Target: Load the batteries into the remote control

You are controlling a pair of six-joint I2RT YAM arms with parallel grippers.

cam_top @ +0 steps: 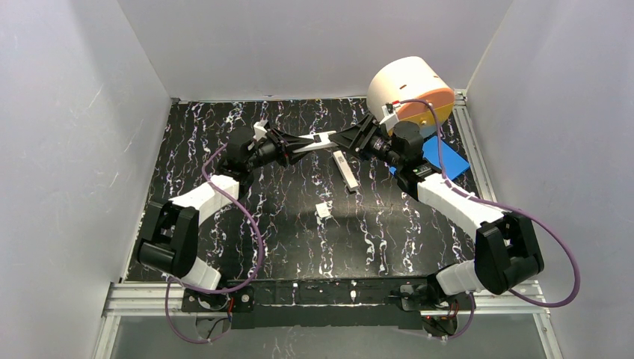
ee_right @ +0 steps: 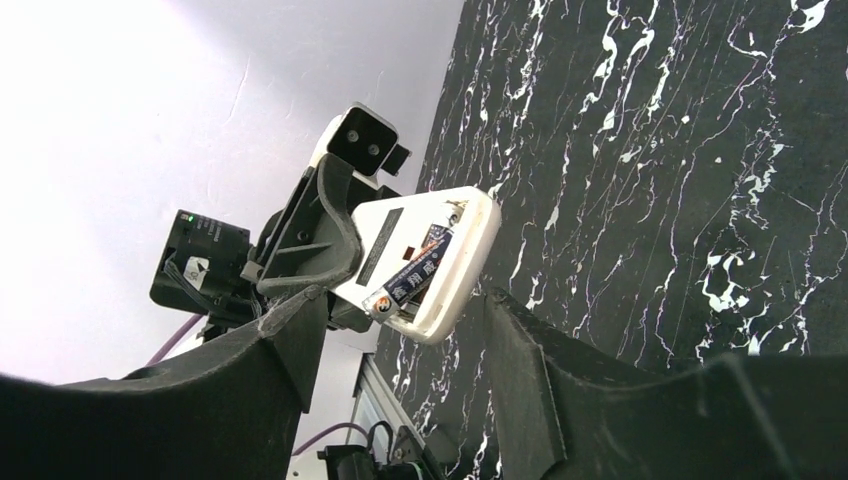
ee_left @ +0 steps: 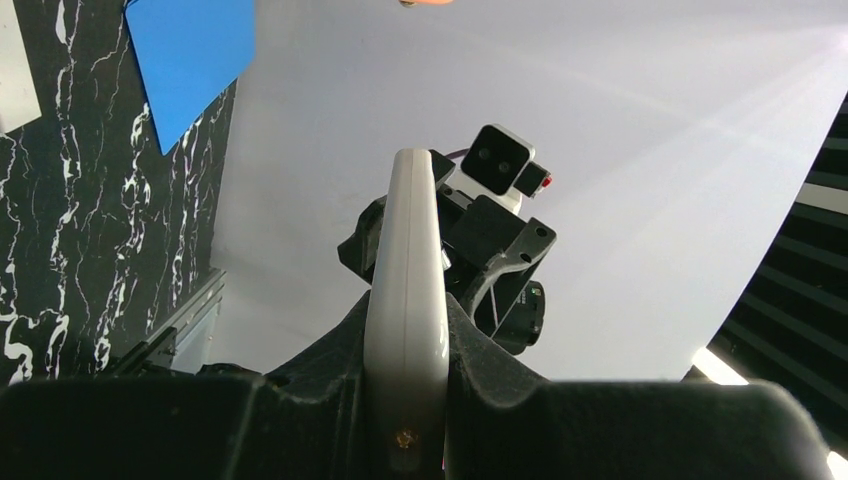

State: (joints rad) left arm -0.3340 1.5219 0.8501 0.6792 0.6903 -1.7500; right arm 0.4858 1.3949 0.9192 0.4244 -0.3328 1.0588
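Note:
My left gripper (cam_top: pixel 288 149) is shut on the white remote control (cam_top: pixel 310 142) and holds it in the air above the back of the table; its fingers clamp both sides of it in the left wrist view (ee_left: pixel 405 300). In the right wrist view the remote control (ee_right: pixel 440 250) shows its open compartment. A dark printed battery (ee_right: pixel 410 275) lies in it at a slant, its metal end poking out at the near end. My right gripper (ee_right: pixel 400 345) is open and empty, its fingers either side of the remote's end without touching; it also shows in the top view (cam_top: pixel 345 142).
A second white bar with dark marks (cam_top: pixel 345 172) lies on the black marbled table (cam_top: pixel 247 247), and a small white piece (cam_top: pixel 323 210) lies nearer the front. A white-and-orange drum (cam_top: pixel 410 93) and a blue sheet (cam_top: pixel 448 161) are at the back right.

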